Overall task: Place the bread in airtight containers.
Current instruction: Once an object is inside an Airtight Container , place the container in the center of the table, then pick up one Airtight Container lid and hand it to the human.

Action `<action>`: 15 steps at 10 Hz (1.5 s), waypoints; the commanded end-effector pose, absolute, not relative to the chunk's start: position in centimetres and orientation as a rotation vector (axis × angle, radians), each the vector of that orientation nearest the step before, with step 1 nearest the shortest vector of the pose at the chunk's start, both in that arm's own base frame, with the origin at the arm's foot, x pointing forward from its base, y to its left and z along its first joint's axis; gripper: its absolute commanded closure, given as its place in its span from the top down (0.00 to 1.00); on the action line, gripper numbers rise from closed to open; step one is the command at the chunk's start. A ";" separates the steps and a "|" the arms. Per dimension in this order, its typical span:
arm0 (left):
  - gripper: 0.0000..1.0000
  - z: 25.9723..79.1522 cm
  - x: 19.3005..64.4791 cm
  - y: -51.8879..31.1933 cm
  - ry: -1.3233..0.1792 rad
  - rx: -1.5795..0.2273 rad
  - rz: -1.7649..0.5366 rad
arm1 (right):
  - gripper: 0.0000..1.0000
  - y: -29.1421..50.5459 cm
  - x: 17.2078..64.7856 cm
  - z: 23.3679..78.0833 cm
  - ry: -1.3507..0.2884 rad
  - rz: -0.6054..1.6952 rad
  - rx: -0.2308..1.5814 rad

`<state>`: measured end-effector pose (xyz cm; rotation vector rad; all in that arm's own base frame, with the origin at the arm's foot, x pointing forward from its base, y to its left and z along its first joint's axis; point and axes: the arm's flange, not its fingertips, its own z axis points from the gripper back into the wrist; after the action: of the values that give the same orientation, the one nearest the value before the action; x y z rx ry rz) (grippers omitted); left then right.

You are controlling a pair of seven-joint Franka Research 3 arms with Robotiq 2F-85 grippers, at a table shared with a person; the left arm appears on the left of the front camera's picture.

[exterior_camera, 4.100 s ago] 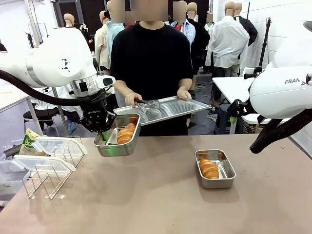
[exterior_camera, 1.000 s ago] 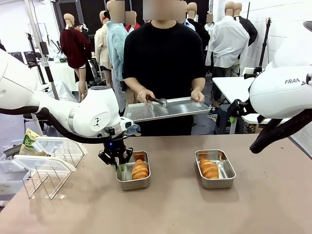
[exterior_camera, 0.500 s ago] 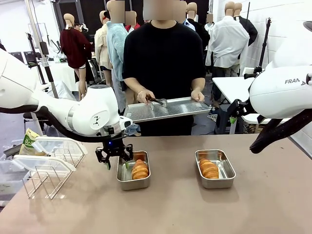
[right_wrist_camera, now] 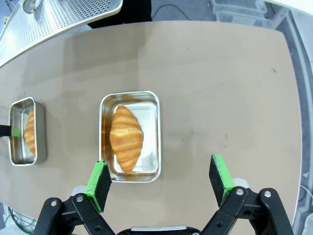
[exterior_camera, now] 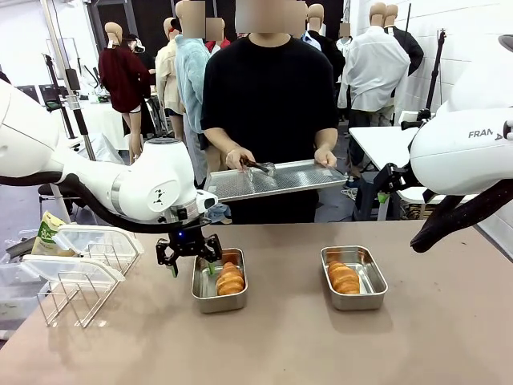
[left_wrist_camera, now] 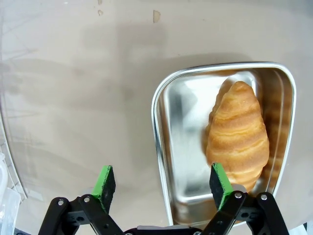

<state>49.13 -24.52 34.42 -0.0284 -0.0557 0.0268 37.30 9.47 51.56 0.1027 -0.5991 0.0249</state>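
Bread [left_wrist_camera: 238, 132] sat one piece per pan. The left roll [exterior_camera: 230, 280] lay lengthwise in the left container [exterior_camera: 216, 307] and the right roll [exterior_camera: 344, 277] in the right container [exterior_camera: 358, 303]. Both pans were flat on the table [exterior_camera: 280, 345], well apart, with no lids on. Low over its pan, the left gripper [left_wrist_camera: 162, 180] was spread wide and empty, one green pad [left_wrist_camera: 104, 181] over bare table and the other inside the pan by the roll's end. It straddled the long wall, probably the spot where that pan gets gripped. High above the right pan, the right gripper [right_wrist_camera: 160, 177] was spread wide too, holding nothing, likely parked out of the way. Clear lids [exterior_camera: 96, 238] waited on the wire rack [exterior_camera: 72, 301] at the robot's left, near the left arm, so lidding looked like what remained. The person across the table held a perforated tray [exterior_camera: 288, 176] and tongs [exterior_camera: 258, 168] clear of the tabletop, probably to leave the arms room.
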 end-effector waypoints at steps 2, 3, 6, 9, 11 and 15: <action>1.00 34.4 49.2 -24.7 -0.069 -0.029 0.019 | 1.00 9.6 37.3 51.6 -0.602 0.025 0.104; 1.00 34.4 49.2 -24.7 -0.069 -0.029 0.019 | 1.00 9.6 37.3 51.6 -0.602 0.025 0.104; 1.00 34.4 49.2 -24.7 -0.069 -0.029 0.019 | 1.00 9.6 37.3 51.6 -0.602 0.025 0.104; 1.00 34.4 49.2 -24.7 -0.069 -0.029 0.019 | 1.00 9.6 37.3 51.6 -0.602 0.025 0.104; 1.00 34.4 49.2 -24.7 -0.069 -0.029 0.019 | 1.00 9.6 37.3 51.6 -0.602 0.025 0.104; 1.00 34.4 49.2 -24.7 -0.069 -0.029 0.019 | 1.00 9.6 37.3 51.6 -0.602 0.025 0.104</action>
<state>49.08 -24.63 34.41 -0.0285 -0.0549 0.0252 37.30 9.47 51.56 0.1027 -0.5991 0.0248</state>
